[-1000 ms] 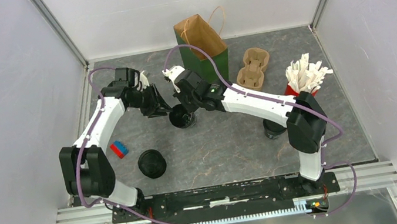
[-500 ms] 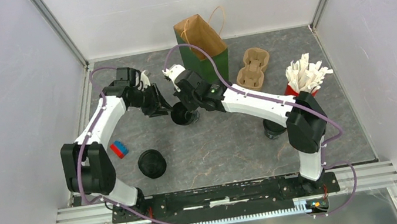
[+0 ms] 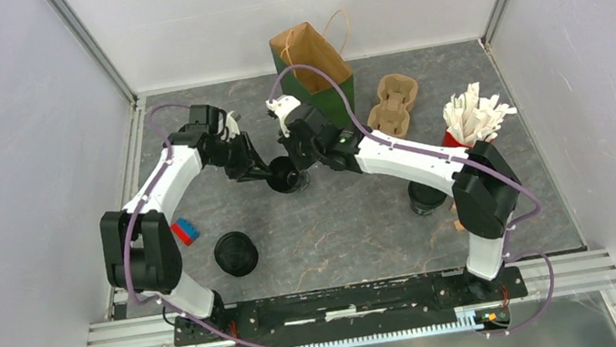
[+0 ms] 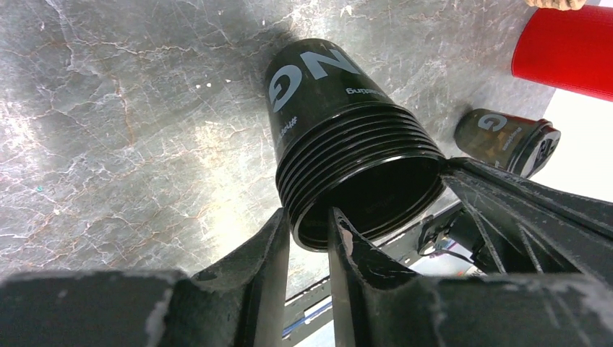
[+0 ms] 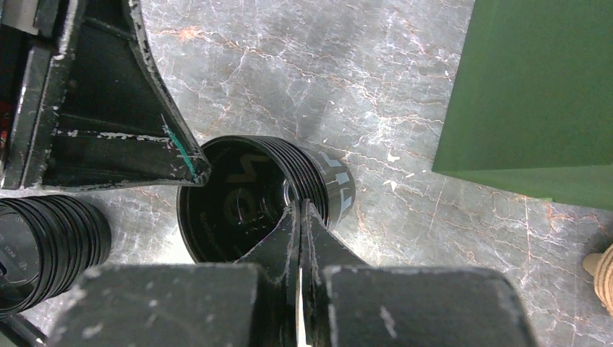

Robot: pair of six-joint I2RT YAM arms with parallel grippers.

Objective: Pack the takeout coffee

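Lidded cup (image 3: pixel 236 254) sits near the bases. Mid-table, both arms have shifted slightly to the right: left gripper (image 4: pixel 309 238) is closing on the open cup stack's (image 3: pixel 285 177) rim, right gripper pinches it. Green bag (image 3: pixel 317 71) beyond, unpacked.

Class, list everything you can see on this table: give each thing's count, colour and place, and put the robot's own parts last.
Open cups: one stack of several, black, no lid, table centre, pinched at its rim by the right gripper, the left still closing.
Other cup: one, black, under the right arm. Lids: one stack, black, near left.
Bag: one, green outside and brown inside, at the back.
Carrier: one, tan, right of the bag.
Red cup: one, holding white packets, far right.
Block: one, red and blue, left edge.
Left gripper: black, rim between its fingers.
Right gripper: black, shut on the rim.
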